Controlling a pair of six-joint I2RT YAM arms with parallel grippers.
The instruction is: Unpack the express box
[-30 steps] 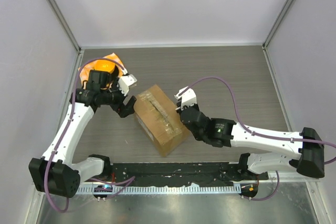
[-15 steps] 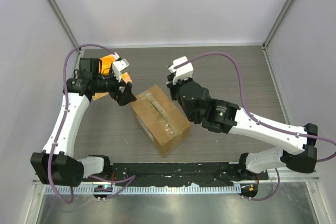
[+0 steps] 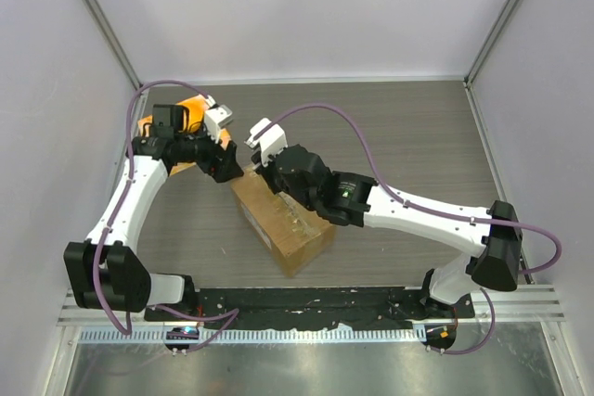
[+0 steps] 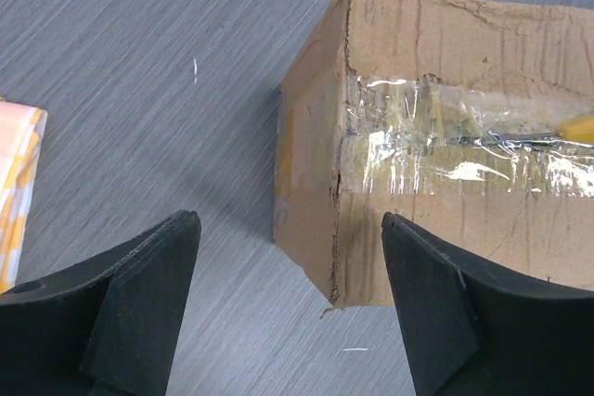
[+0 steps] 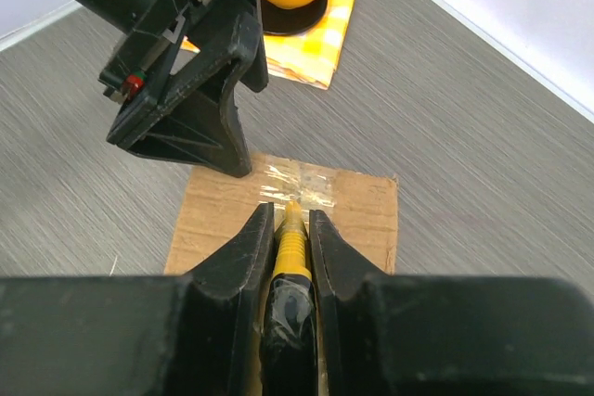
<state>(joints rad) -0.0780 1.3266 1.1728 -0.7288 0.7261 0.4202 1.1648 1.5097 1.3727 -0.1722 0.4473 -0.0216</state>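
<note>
On the tabletop (image 3: 418, 136), near the middle, sits the express box (image 3: 290, 229), shut with shiny tape (image 4: 445, 141). The right end effector (image 5: 287, 218) is squeezed tight on a yellow tool (image 5: 290, 246), its tip at the tape near the far end, likely to cut it. The left end effector (image 4: 288, 229) has its jaws wide apart by the box's end, maybe to hold it steady.

Grey wood-grain table (image 3: 418, 136), pale walls on L, back & R sides. The express box (image 3: 288, 229) sits on it approx mid-table, slightly L of centre, turned diagonal to the table edges, taped seam facing up. Orange/white check cloth (image 3: 192, 102) lies flat in far-L corner, near the box but not touching, w/ a strip of tabletop btwn them. Couple of tiny white flecks on the surface by the box's corner.
</note>
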